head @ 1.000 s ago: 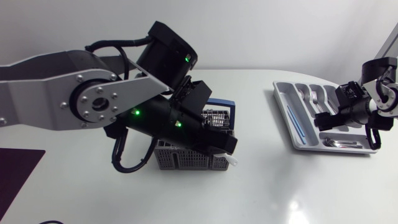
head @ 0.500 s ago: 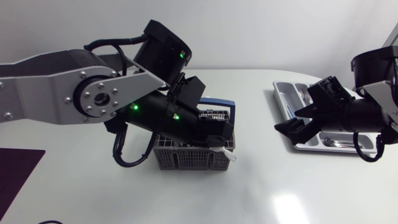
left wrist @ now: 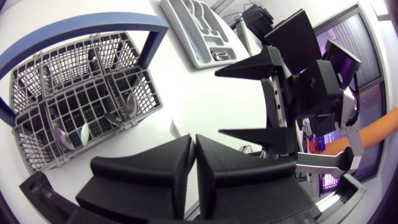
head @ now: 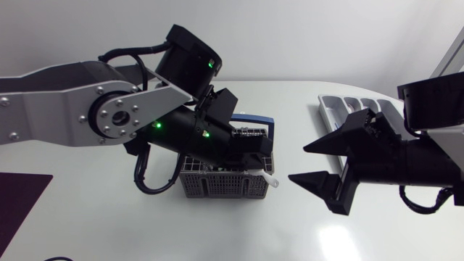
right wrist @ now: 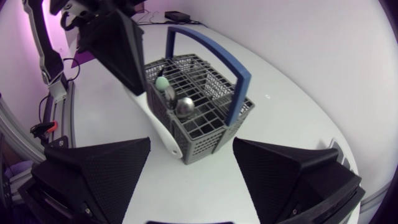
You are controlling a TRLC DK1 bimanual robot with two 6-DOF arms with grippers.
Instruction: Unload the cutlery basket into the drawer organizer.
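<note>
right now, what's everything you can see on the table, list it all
basket: 1, grey with blue handle, mid-table, under the left gripper
spoons: at least 2, metal, standing in the basket
green utensil: 1, pale green, in the basket
white utensil: 1, white, at the basket's side, in the left gripper
organizer: 1, light grey, far right of the table, partly hidden by the right arm
table: 1, white
left gripper: 1, black, shut on the white utensil, over the basket
right gripper: 1, black, open wide, between basket and organizer
</note>
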